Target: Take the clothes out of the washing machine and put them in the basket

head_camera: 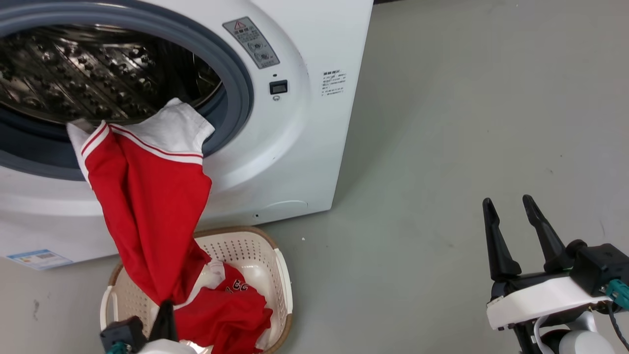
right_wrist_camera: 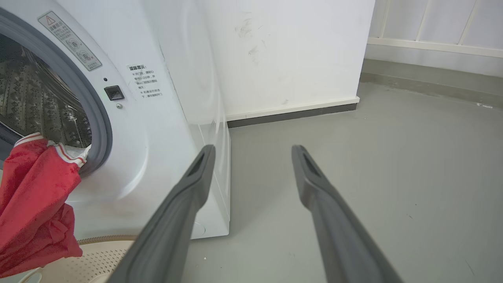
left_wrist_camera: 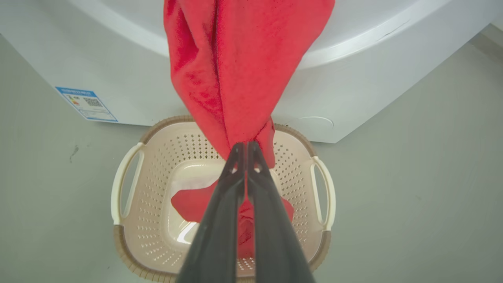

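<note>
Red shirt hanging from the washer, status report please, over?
Left gripper shut on red garment, top caught on washing machine rim. Right gripper open, aside. Second garment in basket.

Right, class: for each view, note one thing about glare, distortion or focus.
Head view: the drum glints with bright specks, and light on the floor is even. Left wrist view: the shirt weave is sharp, while the left gripper looks soft near the lens. Right wrist view: the wide lens bows the washer corner edge, and the right gripper blurs toward the bottom.
</note>
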Motion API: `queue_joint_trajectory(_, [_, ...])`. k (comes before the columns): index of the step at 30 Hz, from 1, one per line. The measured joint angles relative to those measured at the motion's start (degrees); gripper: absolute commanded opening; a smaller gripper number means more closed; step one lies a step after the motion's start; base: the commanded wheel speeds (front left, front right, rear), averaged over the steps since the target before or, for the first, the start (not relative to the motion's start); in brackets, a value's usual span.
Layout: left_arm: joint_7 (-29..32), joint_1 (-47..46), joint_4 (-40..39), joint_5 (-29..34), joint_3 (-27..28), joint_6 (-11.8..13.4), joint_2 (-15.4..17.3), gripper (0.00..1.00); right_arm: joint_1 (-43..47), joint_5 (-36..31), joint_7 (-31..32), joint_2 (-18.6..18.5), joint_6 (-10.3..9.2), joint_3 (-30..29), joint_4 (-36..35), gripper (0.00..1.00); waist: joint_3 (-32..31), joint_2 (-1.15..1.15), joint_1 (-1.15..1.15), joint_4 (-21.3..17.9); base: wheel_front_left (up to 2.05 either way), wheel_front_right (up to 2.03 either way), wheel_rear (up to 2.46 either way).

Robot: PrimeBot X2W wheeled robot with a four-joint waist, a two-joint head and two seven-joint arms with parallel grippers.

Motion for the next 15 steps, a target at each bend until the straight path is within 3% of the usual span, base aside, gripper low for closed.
queue_joint_trajectory(10, [-1.43,-5.15,14.66,-1.27,-0.35,-2.97,-3.13,0.00,-2.83,0.60,-0.21,-0.02,0.00,0.19,-0.91,1.00,6.44,0.00,0.01,-0.64,0.00,0.00,0.00])
queue_joint_trajectory(15, [-1.68,-10.98,21.14,-0.88,-0.46,-4.42,-3.15,0.00,-4.17,1.10,-0.82,-0.01,0.00,-0.29,-1.05,1.00,10.83,0.00,0.01,-1.04,0.00,0.00,0.00])
